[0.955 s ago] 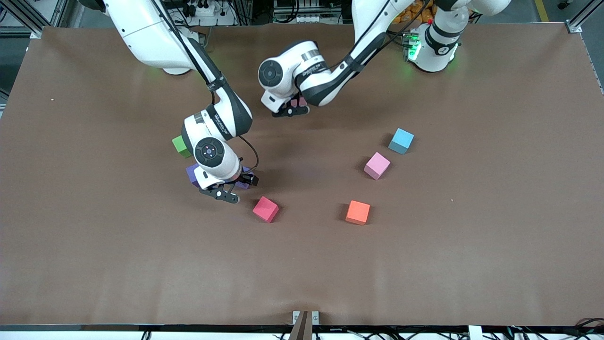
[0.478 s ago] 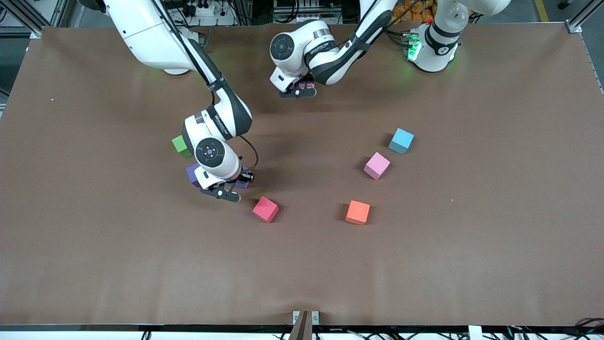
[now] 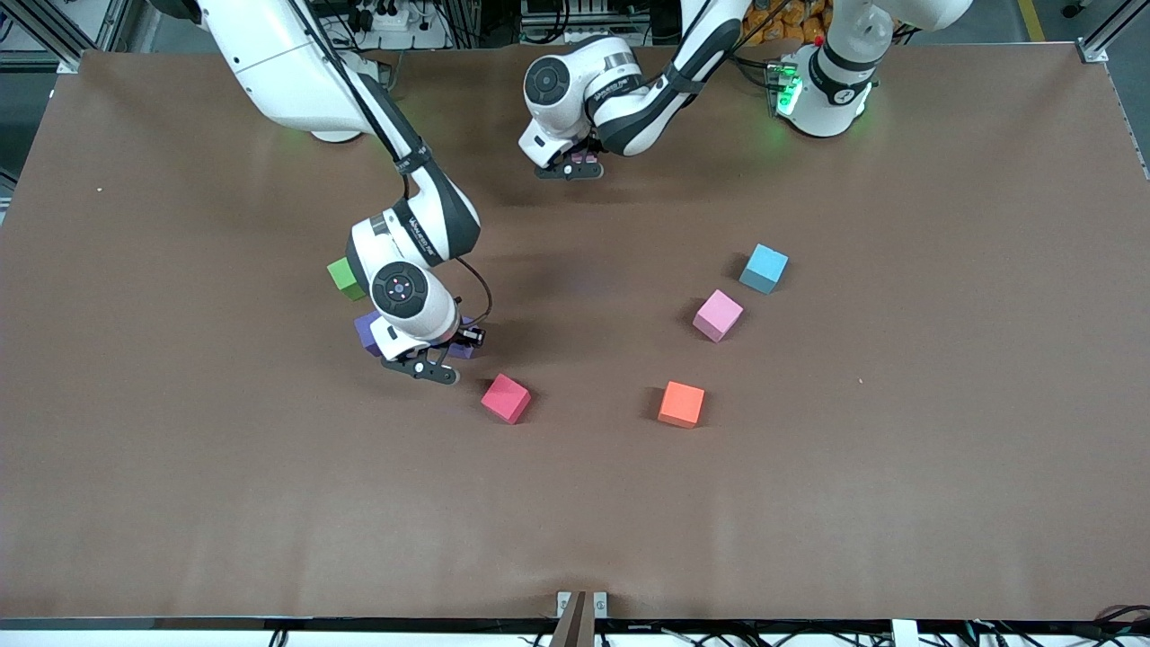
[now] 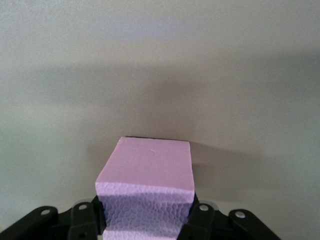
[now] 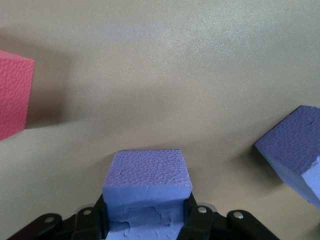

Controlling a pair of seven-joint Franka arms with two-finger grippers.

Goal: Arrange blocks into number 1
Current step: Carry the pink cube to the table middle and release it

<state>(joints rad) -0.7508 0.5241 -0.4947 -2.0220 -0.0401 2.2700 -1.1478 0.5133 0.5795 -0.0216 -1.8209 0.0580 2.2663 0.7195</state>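
Note:
My left gripper (image 3: 573,167) is shut on a pink block (image 4: 146,170), low over the table near the robots' edge. Only a sliver of that pink block (image 3: 584,159) shows in the front view. My right gripper (image 3: 422,367) is shut on a purple block (image 5: 146,175), just above the table beside the red block (image 3: 506,398). A second purple block (image 3: 363,329) lies partly under the right wrist and also shows in the right wrist view (image 5: 295,150). The other pink block (image 3: 718,314) and the orange block (image 3: 681,403) lie toward the left arm's end.
A green cube (image 3: 342,277) sits next to the right wrist, farther from the front camera than the purple blocks. A light blue cube (image 3: 764,268) lies beside the loose pink block. Bare brown table (image 3: 809,503) spreads nearer the front camera.
The left gripper has carried its pink block away from the table's middle toward the robots' edge. The right gripper has hardly moved.

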